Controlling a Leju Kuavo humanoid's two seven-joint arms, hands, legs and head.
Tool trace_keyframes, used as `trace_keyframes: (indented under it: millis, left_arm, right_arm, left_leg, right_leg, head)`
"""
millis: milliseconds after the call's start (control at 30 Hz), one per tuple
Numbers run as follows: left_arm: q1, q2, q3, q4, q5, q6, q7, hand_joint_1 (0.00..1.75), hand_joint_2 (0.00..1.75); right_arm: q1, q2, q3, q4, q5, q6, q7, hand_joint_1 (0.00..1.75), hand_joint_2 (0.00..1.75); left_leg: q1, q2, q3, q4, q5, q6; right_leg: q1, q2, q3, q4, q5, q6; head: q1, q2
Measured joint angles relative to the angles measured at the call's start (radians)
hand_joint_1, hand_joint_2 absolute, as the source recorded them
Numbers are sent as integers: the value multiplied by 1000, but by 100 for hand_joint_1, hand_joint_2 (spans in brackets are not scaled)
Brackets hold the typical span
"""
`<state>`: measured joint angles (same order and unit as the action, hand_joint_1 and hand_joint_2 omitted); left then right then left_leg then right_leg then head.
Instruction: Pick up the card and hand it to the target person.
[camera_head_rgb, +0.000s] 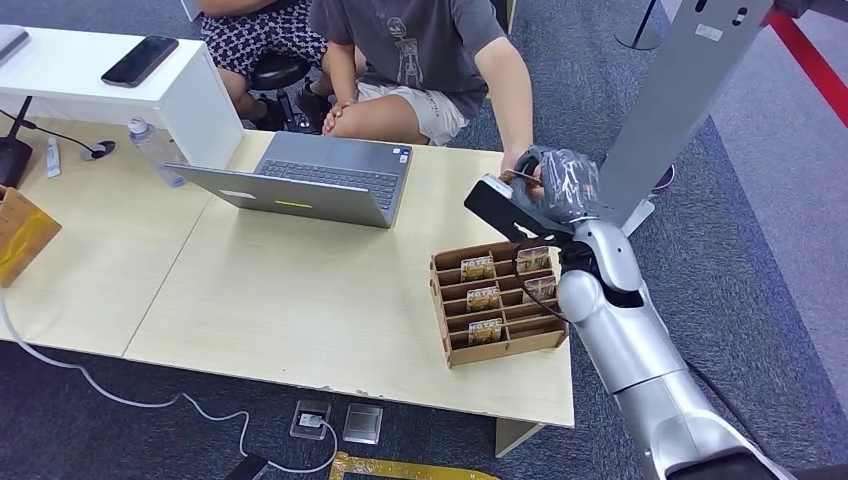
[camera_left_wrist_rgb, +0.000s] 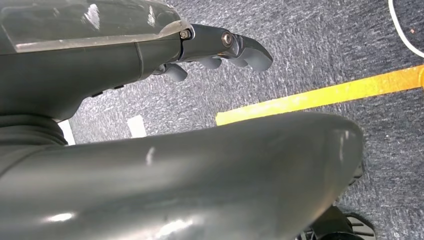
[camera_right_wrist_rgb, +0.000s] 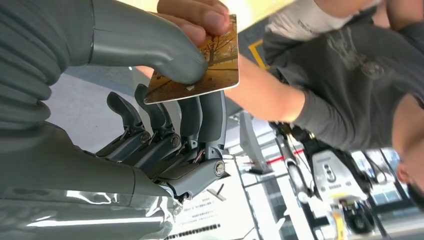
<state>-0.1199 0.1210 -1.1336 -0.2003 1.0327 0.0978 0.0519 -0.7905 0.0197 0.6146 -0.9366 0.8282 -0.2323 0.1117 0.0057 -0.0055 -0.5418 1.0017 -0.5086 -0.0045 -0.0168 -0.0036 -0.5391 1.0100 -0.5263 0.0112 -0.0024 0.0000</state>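
Note:
The card (camera_right_wrist_rgb: 210, 75), printed with an autumn tree scene, is pinched between the thumb and fingers (camera_right_wrist_rgb: 200, 115) of my right hand (camera_head_rgb: 560, 185). That hand is raised past the table's far right edge toward the seated person in a grey shirt (camera_head_rgb: 420, 50). The person's hand (camera_right_wrist_rgb: 197, 15) grips the card's other end and touches my thumb. My left hand (camera_left_wrist_rgb: 225, 47) hangs over the carpet, its fingers loosely apart and holding nothing.
A wooden card rack (camera_head_rgb: 495, 345) with several cards stands on the table (camera_head_rgb: 300, 300) below my right arm. An open laptop (camera_head_rgb: 310, 180), a water bottle (camera_head_rgb: 155, 150) and a white box with a phone (camera_head_rgb: 140, 60) lie further left. A grey pillar (camera_head_rgb: 680, 90) rises right of my hand.

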Motion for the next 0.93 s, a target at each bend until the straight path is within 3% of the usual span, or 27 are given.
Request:
trace_keyframes:
  millis: [67,200,600,933]
  left_arm:
    - [0,0,0,0,0,1,0,0,0]
    - [1,0,-2,0,0,0,-2,0,0]
    - [2,0,-5,0,10,5,-14,0,0]
    - [6,0,-5,0,33,11,-15,0,0]
  right_arm:
    - [-13,17,3,56,9,-6,-3,154,175]
    - [-28,40,8,136,22,-15,-6,0,175]
    - [-58,78,12,251,36,-28,-31,0,175]
    - [-46,65,1,213,-11,-54,-41,0,175]
  left_leg:
    - [0,0,0,0,0,0]
    - [0,0,0,0,0,0]
    - [0,0,1,0,0,0]
    - [0,1,2,0,0,0]
  right_leg:
    - [0,0,0,0,0,0]
    - [0,0,0,0,0,0]
    - [0,0,0,0,0,0]
    - [0,0,0,-1,0,0]
  head:
    - [0,0]
    - [1,0]
    - [0,0]
    - [1,0]
